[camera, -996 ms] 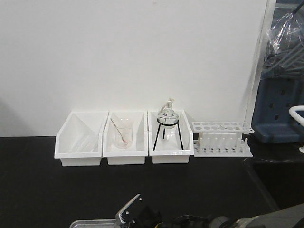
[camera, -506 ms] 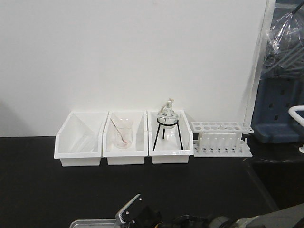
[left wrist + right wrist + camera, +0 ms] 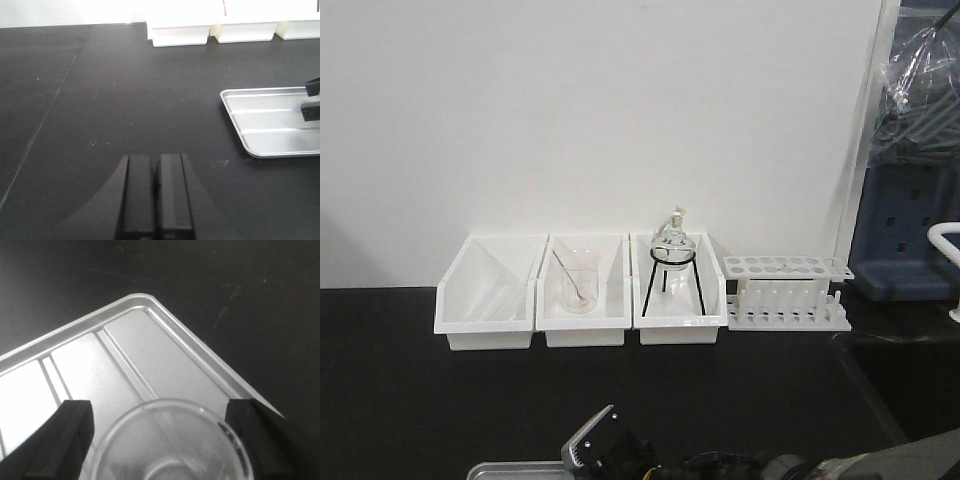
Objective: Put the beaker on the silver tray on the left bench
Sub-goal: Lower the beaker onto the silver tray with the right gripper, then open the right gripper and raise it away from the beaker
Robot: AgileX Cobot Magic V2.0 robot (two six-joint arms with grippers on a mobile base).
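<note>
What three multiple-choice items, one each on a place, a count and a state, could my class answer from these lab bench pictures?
1. Where is the beaker in the right wrist view?
A. In a white bin
B. Over the silver tray, between the right gripper's fingers
C. In the test tube rack

2. How many white bins stand side by side against the wall?
A. Two
B. Three
C. Five

3. How is the left gripper?
A. Shut, holding nothing
B. Open around the beaker
C. Shut on the tray rim

Answers:
1 B: the beaker's rim shows above the tray floor, with a dark finger on each side.
2 B: three bins sit in a row left of the test tube rack.
3 A: its fingers meet above the bare black left bench.
</note>
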